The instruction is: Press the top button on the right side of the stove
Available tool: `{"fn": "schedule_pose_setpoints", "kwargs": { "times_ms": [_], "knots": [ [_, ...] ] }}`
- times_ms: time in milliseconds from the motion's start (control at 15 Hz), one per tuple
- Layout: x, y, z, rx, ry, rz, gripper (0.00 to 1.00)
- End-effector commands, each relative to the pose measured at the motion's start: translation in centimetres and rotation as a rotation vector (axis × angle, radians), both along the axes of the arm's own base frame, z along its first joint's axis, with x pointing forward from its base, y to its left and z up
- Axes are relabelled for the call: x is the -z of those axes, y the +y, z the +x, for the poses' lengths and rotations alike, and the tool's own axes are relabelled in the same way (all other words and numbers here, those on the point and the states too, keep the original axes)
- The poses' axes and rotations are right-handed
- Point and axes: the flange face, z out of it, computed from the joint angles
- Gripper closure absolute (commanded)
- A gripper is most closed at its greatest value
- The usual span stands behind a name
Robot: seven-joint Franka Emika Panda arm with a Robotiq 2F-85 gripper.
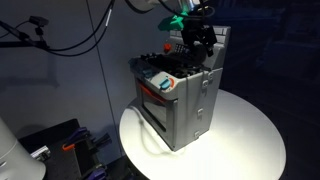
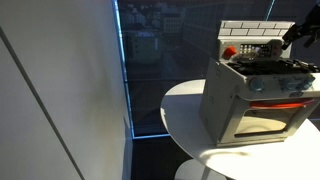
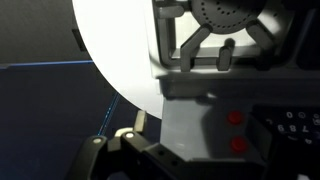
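Observation:
The grey toy stove (image 1: 180, 95) stands on a round white table (image 1: 250, 135); it also shows in the other exterior view (image 2: 258, 95), with its white brick back wall (image 2: 245, 30) and lit oven door. My gripper (image 1: 197, 42) hovers over the stove top near the back wall, also seen in an exterior view (image 2: 290, 38). In the wrist view the stove's grey side (image 3: 190, 110) carries two red buttons, an upper one (image 3: 236, 118) and a lower one (image 3: 238, 144), below a grey burner (image 3: 225, 20). The gripper's dark body fills the bottom edge; its fingertips show at the lower left.
A dark window lies behind the table. Black gear with orange and purple parts (image 1: 60, 145) sits on the floor beside the table. A large white panel (image 2: 50, 90) stands at one side. The table edge (image 3: 110, 60) curves close to the stove.

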Motion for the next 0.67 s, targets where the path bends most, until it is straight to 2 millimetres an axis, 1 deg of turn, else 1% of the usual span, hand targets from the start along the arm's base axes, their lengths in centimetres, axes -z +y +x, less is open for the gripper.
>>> {"fn": "schedule_pose_setpoints", "kwargs": {
  "times_ms": [0,600],
  "knots": [
    [-0.4,-0.1,1.3,0.019,0.000,-0.016,0.00],
    [-0.4,0.0,2.4,0.014,-0.006,-0.019,0.00]
  ]
}}
